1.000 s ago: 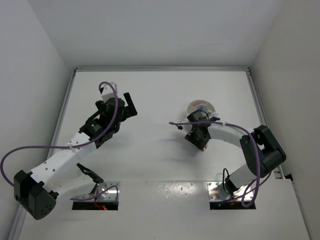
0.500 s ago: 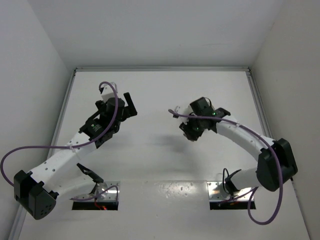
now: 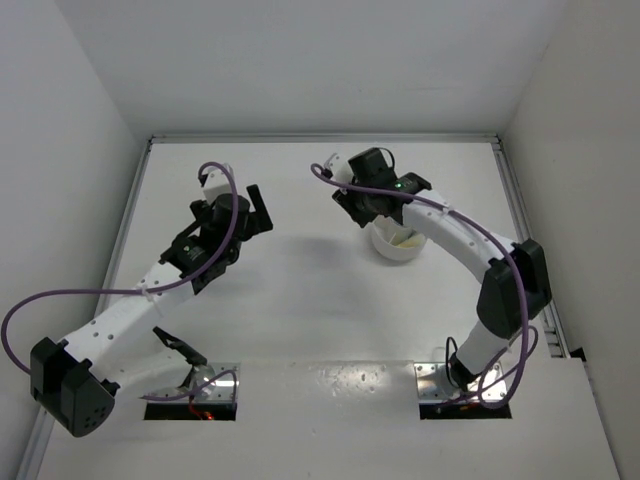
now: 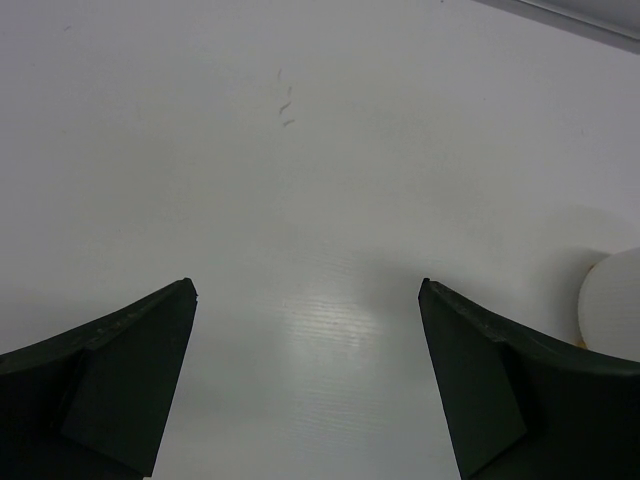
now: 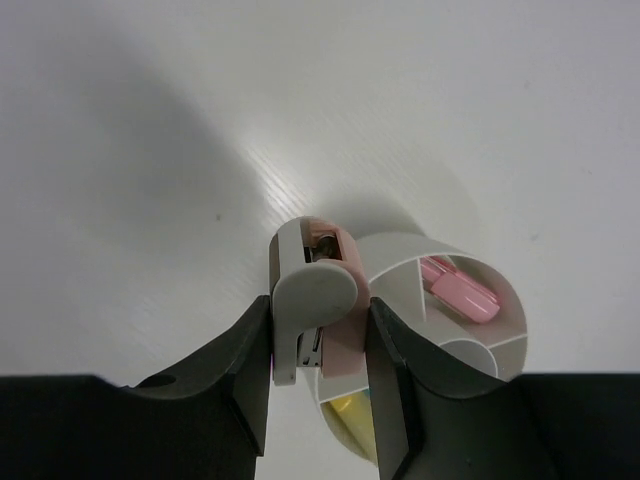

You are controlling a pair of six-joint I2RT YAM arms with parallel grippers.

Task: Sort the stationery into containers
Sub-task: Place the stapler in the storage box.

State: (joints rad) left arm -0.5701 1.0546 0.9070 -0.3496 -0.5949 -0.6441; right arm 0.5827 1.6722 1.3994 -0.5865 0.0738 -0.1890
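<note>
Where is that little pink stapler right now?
In the right wrist view, the pink stapler is clamped between the fingers of the right gripper, at the left edge of the round white divided dish, right of the table's middle.

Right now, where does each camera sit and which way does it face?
Top external: above and behind the robot, looking down on the table; left arm and right arm both show.
Left wrist: on the left arm, facing down at bare table; its open jaws fill the bottom corners.
Right wrist: on the right arm, facing down; its jaws clamp a pink-and-white item, the divided dish beyond it.
Shared: the dish shows in all three views.
</note>
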